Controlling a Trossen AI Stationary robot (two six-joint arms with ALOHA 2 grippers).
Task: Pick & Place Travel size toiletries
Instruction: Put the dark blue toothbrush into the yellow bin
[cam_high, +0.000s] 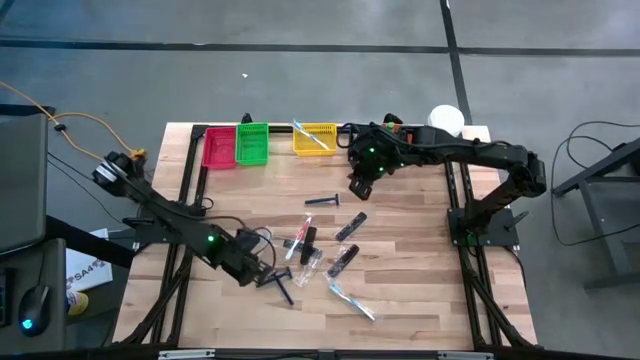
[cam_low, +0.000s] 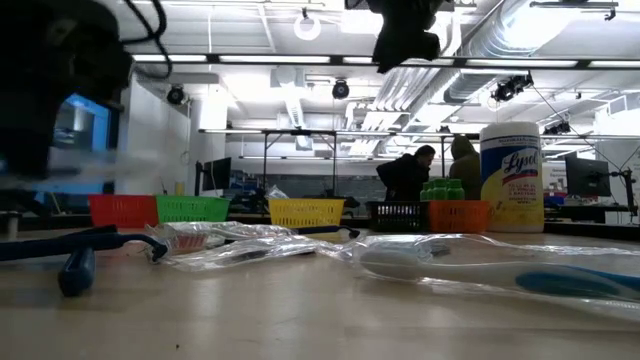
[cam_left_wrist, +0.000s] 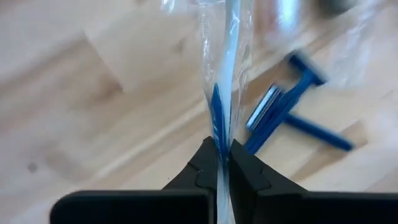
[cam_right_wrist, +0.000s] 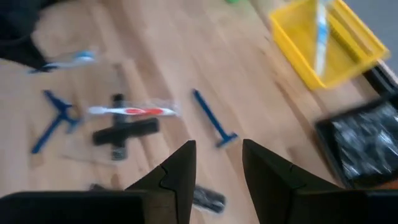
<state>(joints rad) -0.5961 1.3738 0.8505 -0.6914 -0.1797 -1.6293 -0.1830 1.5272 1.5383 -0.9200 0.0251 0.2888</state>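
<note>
Pinching tool, left: left tool (cam_left_wrist: 222, 163) sits low over the near-left part of the desk (cam_high: 420, 300), its fingers pressed together on a clear-wrapped toothbrush (cam_left_wrist: 225, 93) with a blue handle; the wrap rises straight out from between the fingertips

Razors beside it: two blue razors (cam_left_wrist: 292, 102) lie crossed on the wood just to the right of that tool; in the high view they show at the tool's tip (cam_high: 280, 282)

Bins, far edge: red bin (cam_high: 219, 148) and green bin (cam_high: 252, 143) stand side by side at the far left; yellow bin (cam_high: 315, 139) stands to their right and holds one wrapped toothbrush (cam_right_wrist: 321, 28) lying slantwise

Middle pile: loose toiletries are scattered across the desk's centre; a single blue razor (cam_high: 322, 201) lies farthest back; a red-and-white wrapped toothbrush (cam_right_wrist: 134, 111) crosses a black comb (cam_right_wrist: 124, 132); more dark slim pieces (cam_high: 349, 226) lie to the right; another wrapped toothbrush (cam_high: 352, 298) lies nearest, toward the front edge

Waiting tool, right: right tool (cam_right_wrist: 216, 163) hangs above the far middle of the desk, just right of the yellow bin; its fingers stand spread with bare wood between them, pinching nothing

Far right: black tray (cam_right_wrist: 364, 140) of dark mesh puffs sits right of the yellow bin; a white jar (cam_low: 511, 177) with a yellow label stands at the far right corner

Room behind: two people (cam_low: 430, 170) stand beyond the desk in the low view
</note>
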